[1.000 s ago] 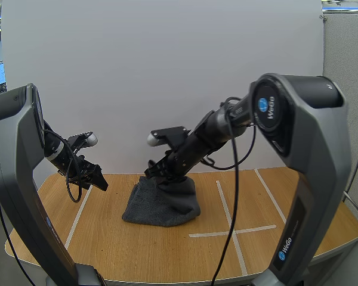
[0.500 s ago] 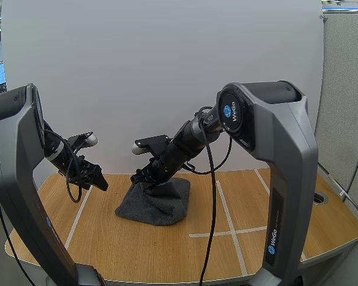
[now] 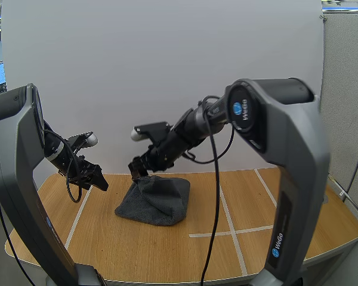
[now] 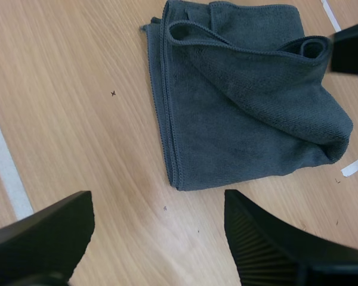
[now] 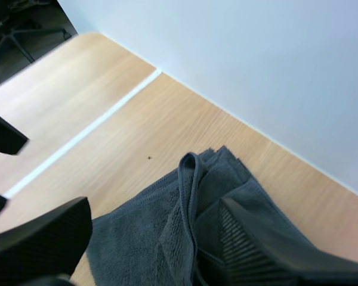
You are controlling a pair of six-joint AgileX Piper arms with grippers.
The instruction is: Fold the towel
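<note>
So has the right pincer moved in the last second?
Yes. The right pincer has gone left, away from the long white tape line, and now sits over the left end of the towel.

The towel (image 5: 137, 244) runs off-frame, partly behind the right end effector (image 5: 155, 205).

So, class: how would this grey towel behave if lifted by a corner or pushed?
Probably floppy: the towel lies in soft, sagging folds with a looped edge. Pushed, its loose stacked layers would likely bunch rather than slide.
</note>
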